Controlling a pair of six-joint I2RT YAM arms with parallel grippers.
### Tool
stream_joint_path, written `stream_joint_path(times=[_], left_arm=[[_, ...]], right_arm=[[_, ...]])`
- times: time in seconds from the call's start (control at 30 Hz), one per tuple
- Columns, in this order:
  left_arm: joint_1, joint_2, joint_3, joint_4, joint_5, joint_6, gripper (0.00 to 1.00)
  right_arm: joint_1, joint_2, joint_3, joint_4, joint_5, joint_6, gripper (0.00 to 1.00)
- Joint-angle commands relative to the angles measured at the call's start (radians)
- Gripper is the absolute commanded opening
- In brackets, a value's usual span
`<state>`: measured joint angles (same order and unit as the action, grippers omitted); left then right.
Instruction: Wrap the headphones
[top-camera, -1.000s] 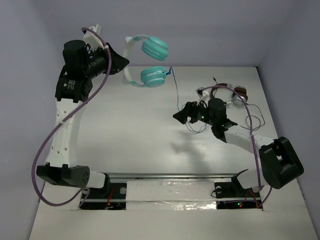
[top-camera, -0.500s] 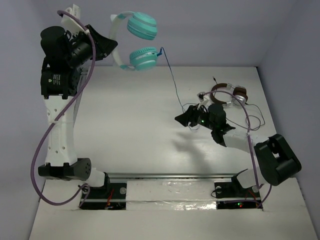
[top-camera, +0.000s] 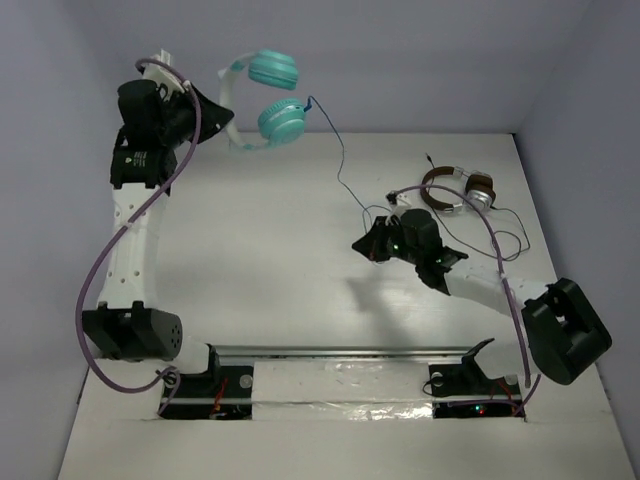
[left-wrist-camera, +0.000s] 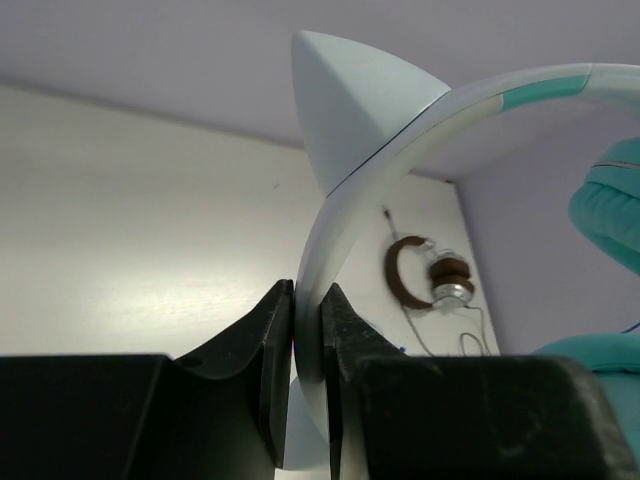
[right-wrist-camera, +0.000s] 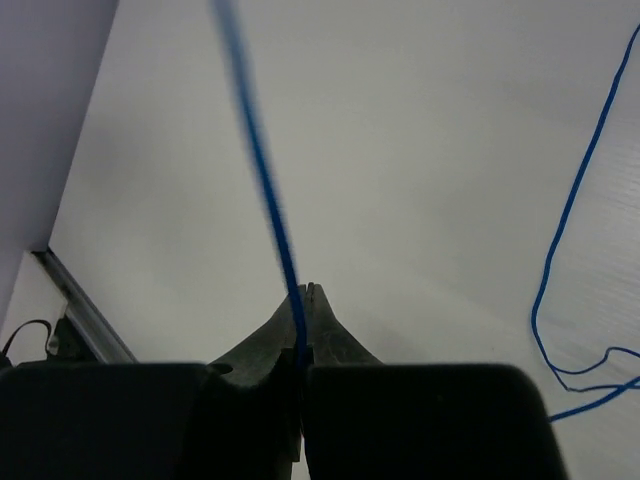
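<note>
**Top external view.** The left arm is raised at the far left. The left gripper (top-camera: 224, 122) is clamped on the pale headband (top-camera: 229, 95) of the teal over-ear headphones (top-camera: 283, 120) and holds them in the air above the far edge of the white table (top-camera: 250, 260). Both round ear cups hang to the right of the fingers. A thin dark blue cable (top-camera: 335, 150) slopes down from the lower cup towards the right gripper (top-camera: 360, 243), which is low over the middle of the table. Brown-banded headphones with silver cups (top-camera: 455, 190) lie on the table beyond it.

**Left wrist view.** The two black fingers pinch the headband edge-on, and it arches up and to the right. Part of a teal cup shows at the right edge.

**Right wrist view.** The fingertips are closed together on the blue cable. It runs up from them as a taut line, and slack loops of it lie on the table to the right.
</note>
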<state>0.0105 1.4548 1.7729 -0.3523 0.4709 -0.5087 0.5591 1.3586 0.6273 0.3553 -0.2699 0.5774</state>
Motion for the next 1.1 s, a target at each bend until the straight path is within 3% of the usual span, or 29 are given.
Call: stream_joint_path(times=[0.0,0.03,0.13,0.33,0.47,0.57,0.8,0.9,1.07], left_arm=[[0.002,-0.016,-0.151,0.145,-0.087,-0.062,0.00],[0.002,-0.014,-0.223,0.174,-0.094,-0.073,0.00],[0.002,-0.019,-0.350,0.251,-0.107,-0.100,0.00],[-0.036,-0.068,-0.544,0.381,-0.204,-0.175,0.00],[-0.130,-0.082,-0.575,0.360,-0.389,-0.125,0.00],[-0.209,-0.067,-0.581,0.354,-0.448,-0.088,0.00],[-0.358,-0.022,-0.584,0.260,-0.476,0.054,0.00],[-0.394,0.013,-0.517,0.149,-0.476,0.159,0.00],[-0.417,-0.025,-0.478,0.030,-0.455,0.291,0.00]], right_arm=[[0.042,-0.033,0.158,-0.298,0.219,-0.045,0.00],[0.074,-0.014,0.190,-0.414,0.256,-0.056,0.00],[0.123,0.040,0.279,-0.542,0.379,-0.086,0.00],[0.320,0.128,0.443,-0.683,0.458,-0.125,0.00],[0.461,0.165,0.581,-0.801,0.497,-0.198,0.00],[0.545,0.183,0.712,-0.906,0.508,-0.256,0.00],[0.568,0.175,0.907,-1.030,0.524,-0.395,0.00],[0.568,0.175,0.962,-1.076,0.547,-0.445,0.00],[0.494,0.136,0.956,-1.072,0.512,-0.467,0.00]])
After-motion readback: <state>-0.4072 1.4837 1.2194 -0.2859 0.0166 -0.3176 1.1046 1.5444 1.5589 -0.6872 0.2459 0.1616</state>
